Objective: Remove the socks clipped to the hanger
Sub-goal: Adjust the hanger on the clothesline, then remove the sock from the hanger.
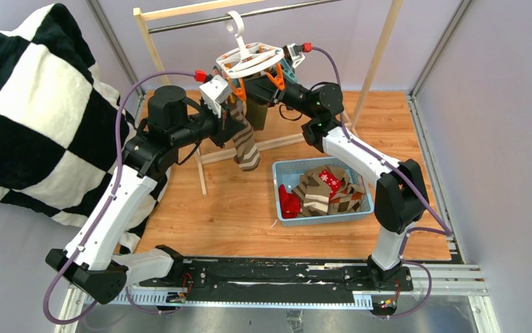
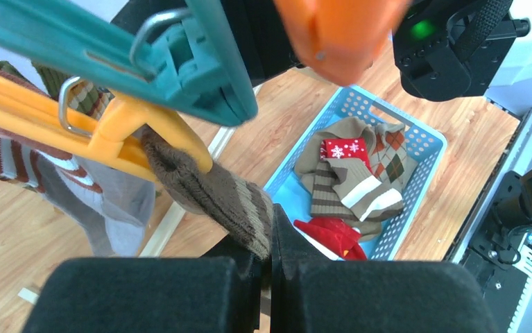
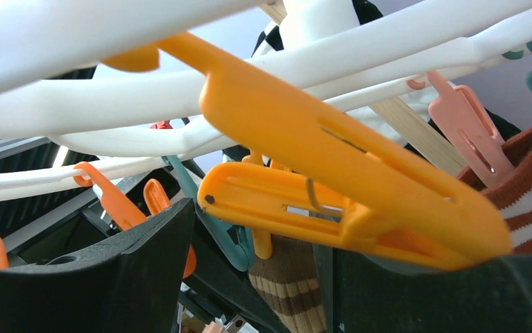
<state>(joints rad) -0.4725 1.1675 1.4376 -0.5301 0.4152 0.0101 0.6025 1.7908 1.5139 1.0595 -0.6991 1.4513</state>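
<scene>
Hanger (image 1: pixel 249 59): white oval rings, orange and teal clips, up at the rod (image 1: pixel 200 22).
Sock (image 2: pixel 214 198): taupe-brown, clipped under it.
Left gripper (image 2: pixel 271 232): I see it clamping the sock's striped end.
Right gripper (image 3: pixel 259 243): wide.

Pale lilac walls (image 1: pixel 499 104) surround a wooden tabletop (image 1: pixel 235 208).

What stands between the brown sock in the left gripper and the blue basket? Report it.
The rack's wooden base rail lies between the brown sock and the blue basket. The sock's upper end, though, is still pinched in the yellow clip.
</scene>
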